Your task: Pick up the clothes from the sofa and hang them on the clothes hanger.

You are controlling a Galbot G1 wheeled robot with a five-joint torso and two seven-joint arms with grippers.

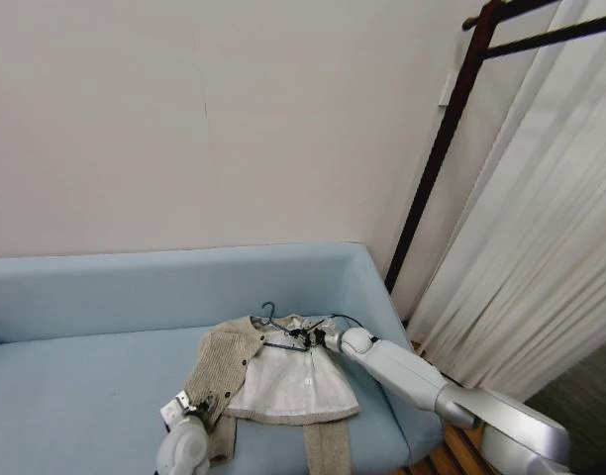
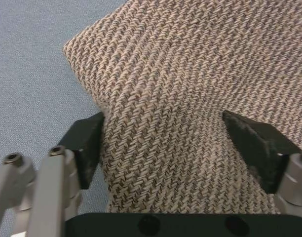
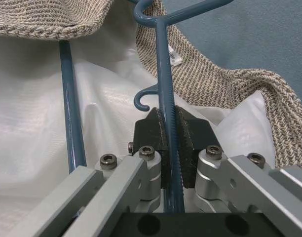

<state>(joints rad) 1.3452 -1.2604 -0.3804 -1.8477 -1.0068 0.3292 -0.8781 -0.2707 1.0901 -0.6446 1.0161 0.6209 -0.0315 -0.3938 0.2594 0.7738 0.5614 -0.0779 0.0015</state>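
Pinching the thin blue hanger (image 3: 162,69) wire, my right gripper (image 3: 170,138) has its pads pressed together on it. On my left gripper (image 2: 163,148) the fingers are spread, straddling the knit sleeve (image 2: 190,74). The cardigan (image 1: 224,361) lies lower centre of the head frame, on the sofa (image 1: 75,396). I judge the knit soft, light and floppy, the wire stiff and slippery; grip the wire.

The white tag (image 3: 174,55) on the cardigan (image 3: 225,84) carries nothing readable.
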